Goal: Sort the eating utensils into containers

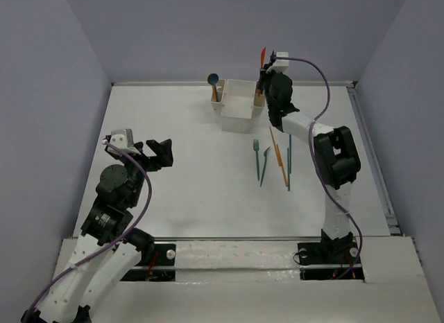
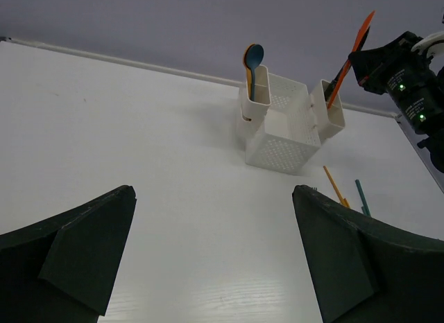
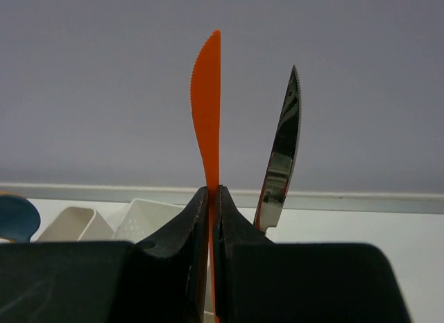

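L hand (image 1: 165,154) is nearest, well above the white bench (image 1: 180,198). Its dark fingers (image 2: 76,260) are spread as wide as they go w/ nothing btwn them; the lower parts are cut off at the bottom of its wrist view.

Well to its right, six loose utensils lie close together on the bench, approx. parallel: teal plastic fork (image 1: 256,155), slim teal piece (image 1: 264,166) (type unclear, too small), two orange chopsticks (image 1: 278,155), two teal chopsticks (image 1: 289,169). L wrist cam catches only a few tips; the rest is hidden behind its right finger.

Further out, ahead and right of L hand, is the white perforated plastic caddy (image 1: 239,108): a big middle bin w/ narrow side pockets. The left pocket holds a blue plastic spoon (image 2: 254,57) upright, w/ an orange spoon (image 2: 247,68) mostly hidden behind it.

Farthest is R hand (image 1: 263,70), above the caddy's right pocket, clamped tight on an orange plastic knife (image 3: 207,108), serrated blade up. The handle below the fingers is hidden, so can't tell if its end sits in the pocket. Just right of it a glossy dark grey knife (image 3: 281,163) stands tilted, base hidden behind the hand.
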Robot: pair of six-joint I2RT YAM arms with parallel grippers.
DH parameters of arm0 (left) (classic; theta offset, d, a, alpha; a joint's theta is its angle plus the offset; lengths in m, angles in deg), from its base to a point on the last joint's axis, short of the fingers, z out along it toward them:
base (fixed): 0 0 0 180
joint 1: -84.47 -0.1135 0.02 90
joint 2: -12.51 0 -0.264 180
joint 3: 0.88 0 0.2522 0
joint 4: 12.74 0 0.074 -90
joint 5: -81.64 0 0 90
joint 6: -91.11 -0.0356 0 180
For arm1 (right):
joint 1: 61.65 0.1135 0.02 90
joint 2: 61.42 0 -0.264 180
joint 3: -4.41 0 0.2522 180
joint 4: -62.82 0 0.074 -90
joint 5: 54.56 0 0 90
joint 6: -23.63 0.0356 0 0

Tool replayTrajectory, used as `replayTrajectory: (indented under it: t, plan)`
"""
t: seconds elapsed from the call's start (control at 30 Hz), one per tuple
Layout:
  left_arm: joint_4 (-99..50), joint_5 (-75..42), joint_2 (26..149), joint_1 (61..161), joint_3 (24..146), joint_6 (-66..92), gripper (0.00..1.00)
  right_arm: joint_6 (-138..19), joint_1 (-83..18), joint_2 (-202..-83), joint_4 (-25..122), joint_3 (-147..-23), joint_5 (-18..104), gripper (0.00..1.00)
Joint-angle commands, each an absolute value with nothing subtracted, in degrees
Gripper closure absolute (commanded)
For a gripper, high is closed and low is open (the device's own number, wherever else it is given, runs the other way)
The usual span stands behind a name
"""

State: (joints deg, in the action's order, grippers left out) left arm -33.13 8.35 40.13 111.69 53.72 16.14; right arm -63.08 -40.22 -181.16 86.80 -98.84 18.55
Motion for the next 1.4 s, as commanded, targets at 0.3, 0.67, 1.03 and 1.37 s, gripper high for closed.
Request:
replayTrajectory:
  t: [0.3,0.67,1.03,1.37]
  plan:
    - [-30.54,7.99,41.52,110.22,53.49,15.44,0.01,-68.3,-41.16,-181.73,96.79,-104.88,16.89,1.0]
    - [-30.28,7.73,41.6,110.22,53.49,15.35,0.01,-69.1,-41.17,-186.4,96.26,-104.71,17.95,1.0]
    - [-30.28,7.47,41.17,110.22,53.66,15.44,0.01,-66.81,-41.17,-183.59,94.44,-99.7,21.37,0.5]
    - [-30.36,6.15,38.97,110.22,53.75,15.88,0.01,-59.89,-41.17,-172.19,73.71,-98.04,24.79,0.14]
